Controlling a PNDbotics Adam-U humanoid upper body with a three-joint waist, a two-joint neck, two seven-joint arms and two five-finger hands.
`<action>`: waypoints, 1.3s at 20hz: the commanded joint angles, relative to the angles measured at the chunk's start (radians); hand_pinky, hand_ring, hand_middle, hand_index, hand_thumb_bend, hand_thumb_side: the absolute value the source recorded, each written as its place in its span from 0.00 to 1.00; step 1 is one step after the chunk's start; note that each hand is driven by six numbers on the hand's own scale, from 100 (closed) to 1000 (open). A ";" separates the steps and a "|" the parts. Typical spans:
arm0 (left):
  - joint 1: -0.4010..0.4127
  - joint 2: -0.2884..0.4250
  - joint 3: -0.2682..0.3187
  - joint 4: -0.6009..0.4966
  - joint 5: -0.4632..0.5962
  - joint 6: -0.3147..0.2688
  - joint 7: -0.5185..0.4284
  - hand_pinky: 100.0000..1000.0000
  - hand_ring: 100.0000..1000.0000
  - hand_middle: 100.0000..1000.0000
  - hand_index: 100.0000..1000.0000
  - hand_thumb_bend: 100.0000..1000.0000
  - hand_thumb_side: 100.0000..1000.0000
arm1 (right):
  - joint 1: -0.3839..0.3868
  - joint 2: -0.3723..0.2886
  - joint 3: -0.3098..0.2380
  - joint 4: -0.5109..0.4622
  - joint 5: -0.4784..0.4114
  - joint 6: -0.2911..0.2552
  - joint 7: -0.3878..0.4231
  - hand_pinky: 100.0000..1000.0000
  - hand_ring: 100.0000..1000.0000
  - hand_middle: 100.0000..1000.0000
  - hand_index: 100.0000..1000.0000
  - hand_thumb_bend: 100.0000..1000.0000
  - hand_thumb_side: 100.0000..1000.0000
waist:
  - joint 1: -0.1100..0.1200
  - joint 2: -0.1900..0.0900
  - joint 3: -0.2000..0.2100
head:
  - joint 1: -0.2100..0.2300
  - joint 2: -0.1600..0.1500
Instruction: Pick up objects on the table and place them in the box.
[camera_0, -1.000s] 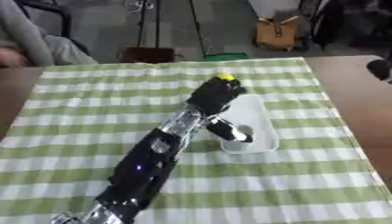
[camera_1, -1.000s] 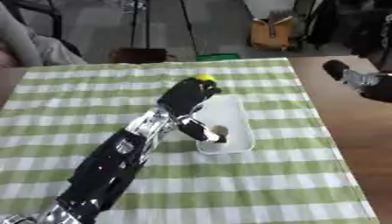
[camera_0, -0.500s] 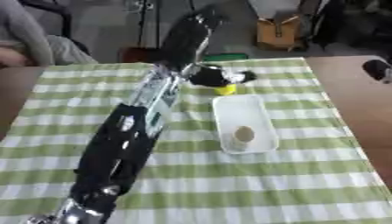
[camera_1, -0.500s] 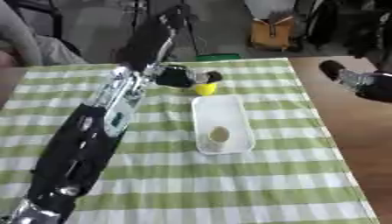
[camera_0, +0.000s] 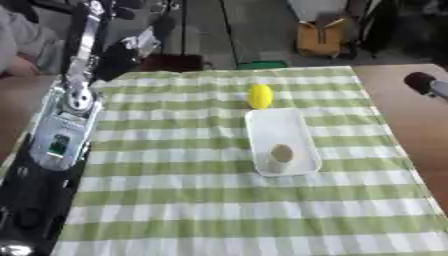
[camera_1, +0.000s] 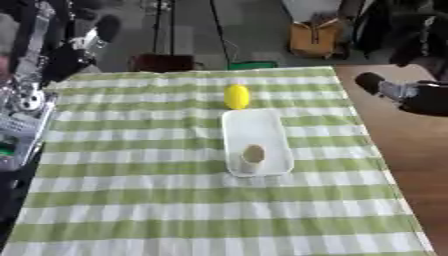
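Lying beside box (camera_0: 282, 142), yellow object (camera_0: 260, 96)

We see a tablecloth (camera_0: 219, 210) checked in pale green and white stripes, crossing both ways. Beside it runs the bare table (camera_1: 411, 165), a warm reddish brown. On the cloth we have a plain white box (camera_0: 278, 134), and inside it a small beige, tan-coloured object (camera_0: 281, 153). Just beyond the box's far end sits a bright yellow object (camera_0: 260, 96), one solid colour. The left arm (camera_0: 66, 115) shows silver and grey over black, with a small green patch. At the right edge, the right hand (camera_1: 389, 89) is black with silver.
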 joint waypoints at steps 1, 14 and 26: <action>0.018 0.066 0.027 -0.038 0.036 0.005 0.010 0.67 0.69 0.83 0.81 0.71 0.70 | -0.013 -0.034 -0.014 -0.012 0.003 0.000 -0.005 0.49 0.50 0.62 0.83 0.58 0.38 | -0.001 -0.013 0.002 | -0.004 0.006; 0.065 0.081 0.059 -0.064 0.018 0.016 0.030 0.67 0.69 0.83 0.82 0.71 0.70 | -0.011 -0.035 -0.016 -0.013 0.003 0.000 -0.005 0.49 0.50 0.62 0.83 0.59 0.38 | 0.000 -0.013 0.010 | -0.001 0.007; 0.064 0.080 0.060 -0.066 0.009 0.017 0.030 0.68 0.69 0.83 0.82 0.72 0.70 | -0.009 -0.035 -0.018 -0.014 0.002 0.000 -0.006 0.49 0.50 0.62 0.83 0.59 0.38 | 0.000 -0.013 0.009 | -0.004 0.003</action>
